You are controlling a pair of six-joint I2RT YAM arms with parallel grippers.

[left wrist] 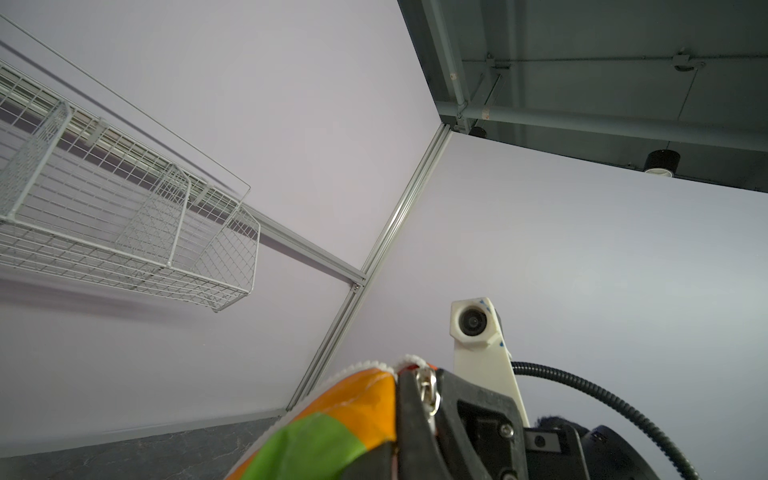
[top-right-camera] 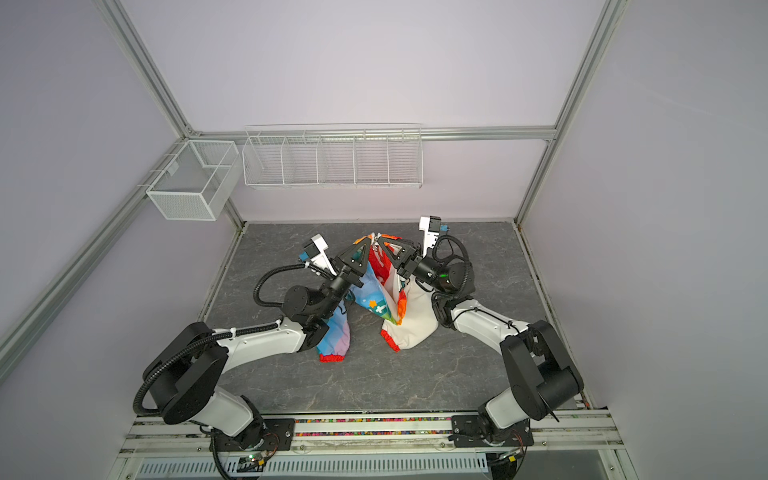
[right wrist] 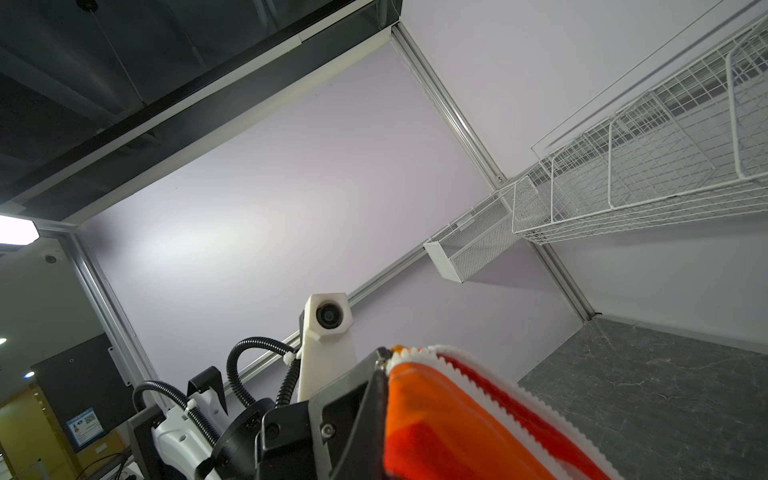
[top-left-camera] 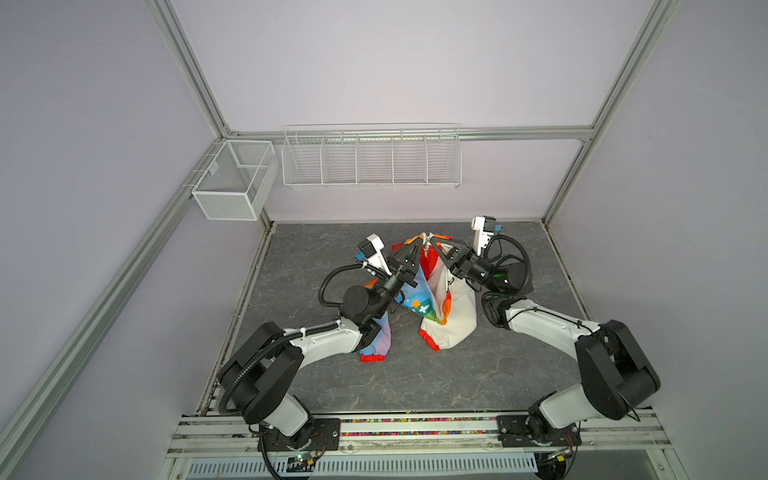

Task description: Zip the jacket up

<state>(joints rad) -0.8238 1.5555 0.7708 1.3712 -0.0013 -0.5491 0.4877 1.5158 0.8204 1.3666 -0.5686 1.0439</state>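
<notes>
Lavender walls on aluminium framing are enclosing a grey marble-patterned tabletop (top-left-camera: 415, 374). A white wire rack (top-left-camera: 371, 160) with five compartments is hanging on the back wall, beside a mesh basket (top-left-camera: 232, 183). The jacket (top-left-camera: 451, 316) is hanging mid-table, red cuffs resting on the surface. The left gripper (top-left-camera: 419, 246) and the right gripper (top-left-camera: 434, 245) are both clenching its top edge beside the white zipper (right wrist: 415, 352).

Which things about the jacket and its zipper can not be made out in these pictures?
- Rainbow-and-white child's jacket: prints too small to identify, both top views.
- Its rainbow sleeve: upper part behind the left arm, top views.
- Metal zipper pull: left wrist view, black gripper fingers hide what clamps it.
</notes>
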